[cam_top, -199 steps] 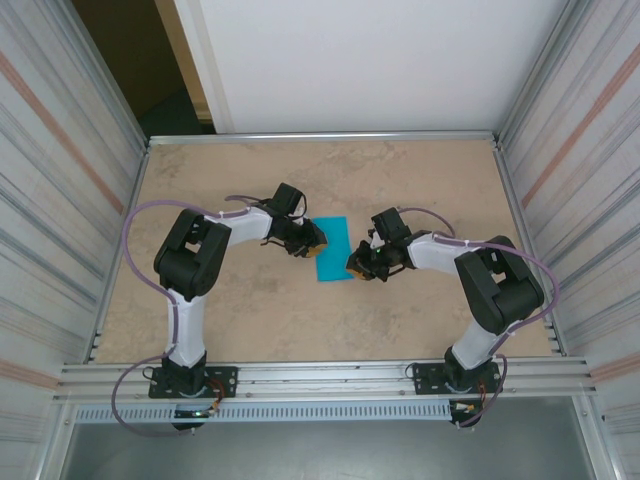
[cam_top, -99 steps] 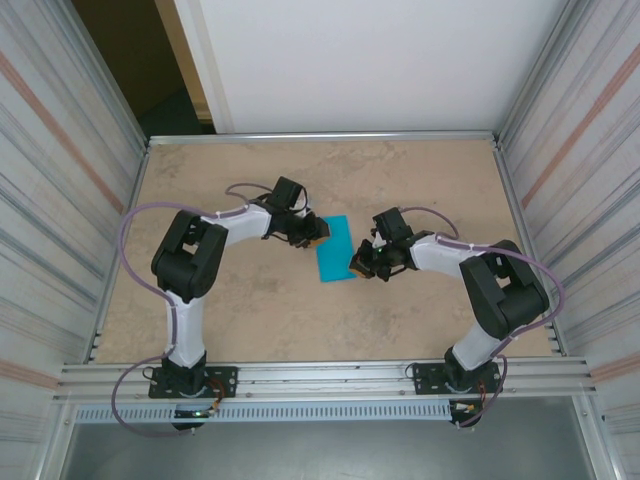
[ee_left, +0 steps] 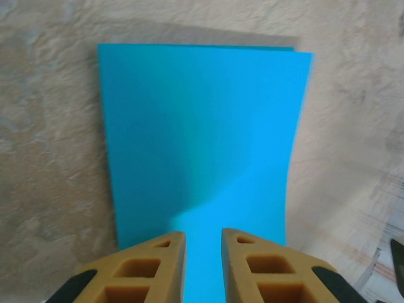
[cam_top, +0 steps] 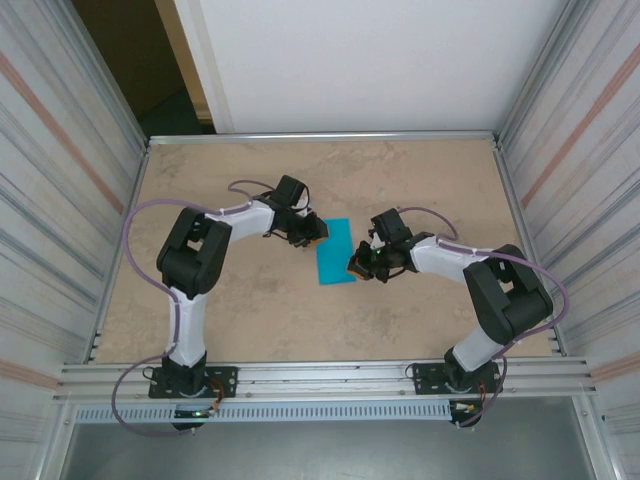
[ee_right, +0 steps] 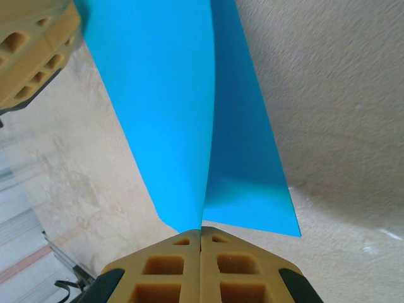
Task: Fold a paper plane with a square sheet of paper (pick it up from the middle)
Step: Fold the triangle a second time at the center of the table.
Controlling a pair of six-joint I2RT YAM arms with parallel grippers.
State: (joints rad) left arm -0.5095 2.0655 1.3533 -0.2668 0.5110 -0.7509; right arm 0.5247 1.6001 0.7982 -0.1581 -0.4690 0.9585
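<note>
- Beige, marbled stone-look desk [cam_top: 250, 320] spreads wide between ribbed metal side walls [cam_top: 60, 200].
- White-and-black jointed left arm [cam_top: 190, 262] and right arm [cam_top: 500, 290] bend inward from the near edge toward the middle.
- Turquoise-blue sheet of thin matte paper [cam_top: 333, 250], doubled over into a narrow rectangle, sits at the middle of the desk between the two arms, with its top layer bowing up off the lower one.
- Pressed flat together, the right tan honeycombed fingers [ee_right: 177, 259] pinch the paper at its near right corner, where the top layer is loose.
- Parted by a narrow gap, the left tan fingers [ee_left: 154, 255] stand at the paper's left edge with blue showing between them. Whether they touch it I cannot tell.
</note>
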